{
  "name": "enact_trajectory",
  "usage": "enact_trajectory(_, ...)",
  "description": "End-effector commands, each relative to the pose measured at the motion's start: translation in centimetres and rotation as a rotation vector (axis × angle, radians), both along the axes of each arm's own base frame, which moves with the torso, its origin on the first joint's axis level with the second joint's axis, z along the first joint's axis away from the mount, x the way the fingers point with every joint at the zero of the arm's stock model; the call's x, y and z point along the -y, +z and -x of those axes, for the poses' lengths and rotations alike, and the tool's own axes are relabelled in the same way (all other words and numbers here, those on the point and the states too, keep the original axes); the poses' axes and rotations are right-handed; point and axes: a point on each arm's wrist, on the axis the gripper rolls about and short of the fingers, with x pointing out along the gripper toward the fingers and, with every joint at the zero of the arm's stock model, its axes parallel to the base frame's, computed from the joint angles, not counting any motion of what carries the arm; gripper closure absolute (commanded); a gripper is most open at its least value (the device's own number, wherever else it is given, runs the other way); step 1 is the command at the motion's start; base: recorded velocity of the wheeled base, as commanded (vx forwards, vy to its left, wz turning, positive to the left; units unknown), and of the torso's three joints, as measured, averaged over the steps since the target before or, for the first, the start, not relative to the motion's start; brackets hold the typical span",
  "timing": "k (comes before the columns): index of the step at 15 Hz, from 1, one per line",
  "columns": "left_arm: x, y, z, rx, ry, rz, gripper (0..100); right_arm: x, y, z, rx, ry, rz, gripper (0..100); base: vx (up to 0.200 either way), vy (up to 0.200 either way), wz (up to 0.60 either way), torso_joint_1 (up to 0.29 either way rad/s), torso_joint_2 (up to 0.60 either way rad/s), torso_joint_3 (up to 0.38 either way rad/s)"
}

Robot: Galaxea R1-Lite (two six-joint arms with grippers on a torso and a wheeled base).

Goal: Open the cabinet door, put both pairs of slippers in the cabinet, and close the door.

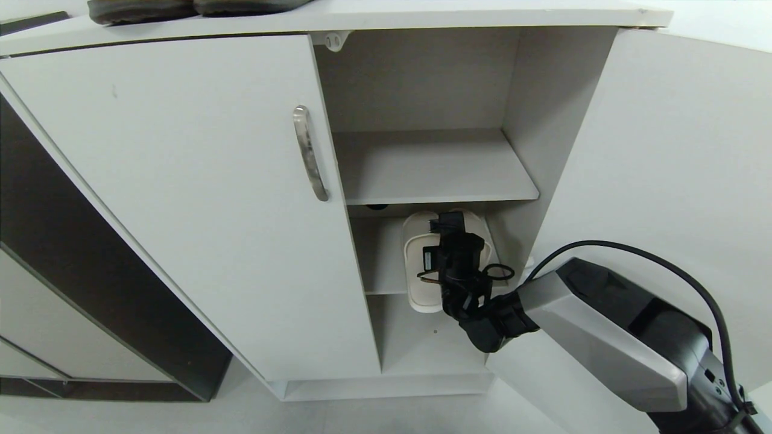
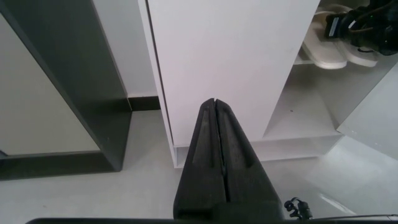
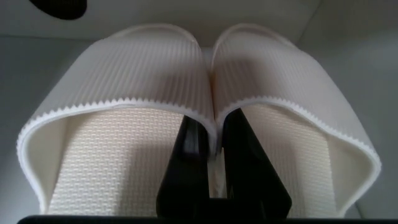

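Right gripper [image 1: 445,228] is inside the cabinet [image 1: 422,18], fingers [image 3: 186,155] narrow and pinching the touching inner strap edges of the white slippers [image 3: 143,81]. The pair lies side by side on the middle shelf [image 1: 380,259], heels sticking out past its front edge. Upper shelf [image 1: 428,166] sits close above. Left door [image 1: 181,181] with its metal handle [image 1: 309,154] is closed just beside the opening; right door [image 1: 663,150] is swung open next to the arm. Dark slippers [image 1: 142,9] lie on the cabinet top, above the closed door. Left gripper [image 2: 214,109] is pressed closed, holding nothing, low over the floor [image 2: 124,186] facing the closed door.
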Motion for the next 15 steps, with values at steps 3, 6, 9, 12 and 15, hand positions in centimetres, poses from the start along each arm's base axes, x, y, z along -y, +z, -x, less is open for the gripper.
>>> enact_trajectory(3,0.00,0.00,-0.01,-0.001,0.001,0.001,100,-0.09,0.29,-0.28,-0.003,-0.001,0.003,100,0.000,0.000,0.00,0.000,0.00,0.000)
enact_trajectory(6,0.00,0.00,-0.01,-0.001,-0.001,0.001,100,-0.13,-0.06,-0.33,-0.013,-0.001,0.011,100,0.000,0.000,0.00,0.000,0.00,0.000)
enact_trajectory(9,0.00,0.00,-0.01,-0.001,0.001,0.001,100,-0.17,-0.54,-0.38,-0.020,0.001,0.016,0,0.000,0.000,0.00,0.000,0.00,0.000)
enact_trajectory(12,0.00,0.00,-0.01,-0.001,-0.001,0.001,100,-0.18,-0.69,-0.39,-0.022,-0.001,0.016,0,0.000,0.000,0.00,0.000,0.00,0.000)
enact_trajectory(15,0.00,0.00,-0.01,-0.001,0.001,0.001,100,-0.17,0.00,0.50,-0.016,0.002,0.012,0,0.000,0.000,0.00,0.000,0.00,0.000)
